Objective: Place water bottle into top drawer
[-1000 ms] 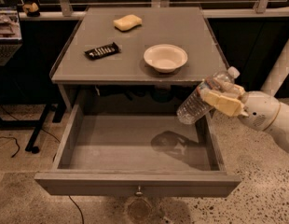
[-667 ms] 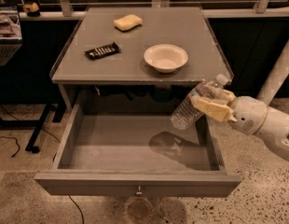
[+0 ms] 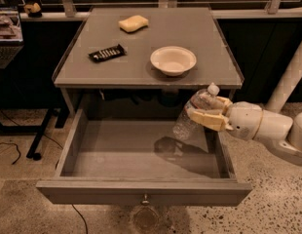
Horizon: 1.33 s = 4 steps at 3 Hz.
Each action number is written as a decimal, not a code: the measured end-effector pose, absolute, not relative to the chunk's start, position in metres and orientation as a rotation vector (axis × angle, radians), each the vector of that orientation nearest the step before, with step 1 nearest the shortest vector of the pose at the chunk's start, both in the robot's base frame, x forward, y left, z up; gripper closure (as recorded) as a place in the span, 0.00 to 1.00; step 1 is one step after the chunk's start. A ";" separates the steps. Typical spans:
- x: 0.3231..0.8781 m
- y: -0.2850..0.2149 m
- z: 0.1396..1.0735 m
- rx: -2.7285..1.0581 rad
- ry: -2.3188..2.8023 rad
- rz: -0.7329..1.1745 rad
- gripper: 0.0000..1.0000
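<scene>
The water bottle (image 3: 191, 114), clear ribbed plastic with a white cap, hangs tilted, cap up and to the right, above the right side of the open top drawer (image 3: 141, 191). My gripper (image 3: 207, 112) comes in from the right and is shut on the bottle's upper half. The bottle is held in the air above the drawer floor and casts a shadow on it. The drawer is pulled fully out, with a small metal knob (image 3: 145, 198) on its front.
On the grey table (image 3: 92, 72) above the drawer stand a white bowl (image 3: 173, 60), a black bar-shaped packet (image 3: 107, 53) and a yellow sponge (image 3: 133, 23). A white pillar (image 3: 290, 79) stands at the right. A dark stand leg and cables lie on the floor at left.
My gripper has moved left and slightly down with the bottle, carrying it from beside the drawer's right wall to over the drawer's right interior.
</scene>
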<state>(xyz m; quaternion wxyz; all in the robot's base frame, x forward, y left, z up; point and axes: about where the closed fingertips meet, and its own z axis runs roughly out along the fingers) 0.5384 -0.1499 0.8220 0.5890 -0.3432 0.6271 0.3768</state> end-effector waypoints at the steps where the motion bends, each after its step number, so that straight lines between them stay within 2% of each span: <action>1: 0.540 -0.145 0.808 -0.829 1.490 0.859 1.00; 4: 0.537 -0.148 0.774 -0.813 1.585 0.875 1.00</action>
